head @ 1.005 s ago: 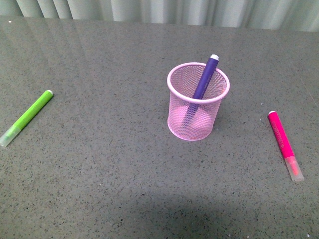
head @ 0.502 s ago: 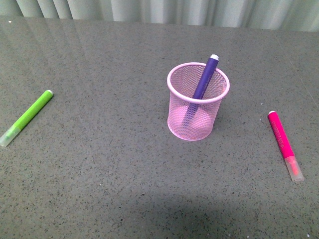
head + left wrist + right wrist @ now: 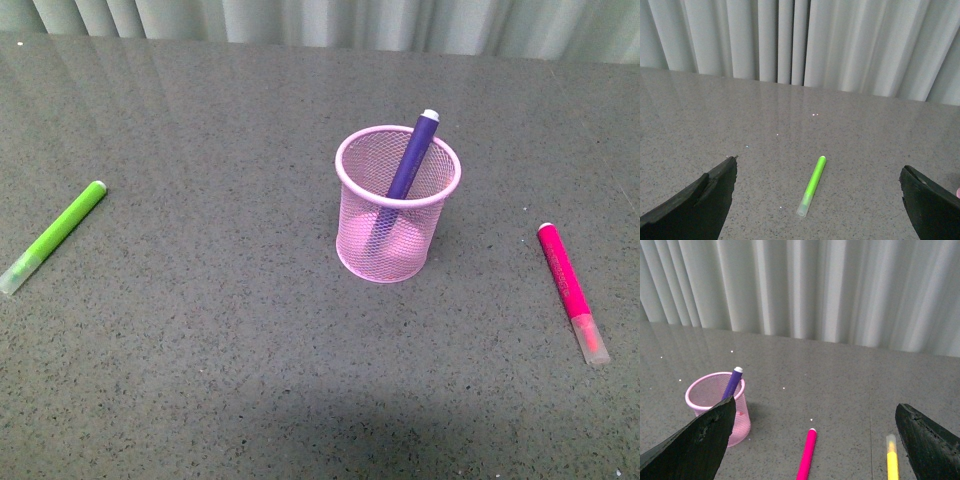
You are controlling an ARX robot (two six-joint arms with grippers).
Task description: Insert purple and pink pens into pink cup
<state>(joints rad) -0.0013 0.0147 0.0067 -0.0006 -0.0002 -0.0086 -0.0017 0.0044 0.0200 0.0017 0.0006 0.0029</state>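
The pink cup (image 3: 397, 205) stands upright mid-table, and the purple pen (image 3: 408, 164) leans inside it with its white tip above the rim. The pink pen (image 3: 571, 289) lies flat on the table to the cup's right. Neither arm shows in the front view. In the right wrist view the pink cup (image 3: 742, 415), purple pen (image 3: 732, 383) and pink pen (image 3: 806, 456) all lie ahead of my open right gripper (image 3: 815, 440), which holds nothing. My left gripper (image 3: 817, 202) is open and empty too, far from the cup.
A lime green marker (image 3: 52, 236) lies at the table's left, also ahead of the left gripper as the green marker (image 3: 811, 185). A yellow marker (image 3: 892, 460) lies to the right of the pink pen. Grey curtains (image 3: 330, 20) hang behind the table's far edge.
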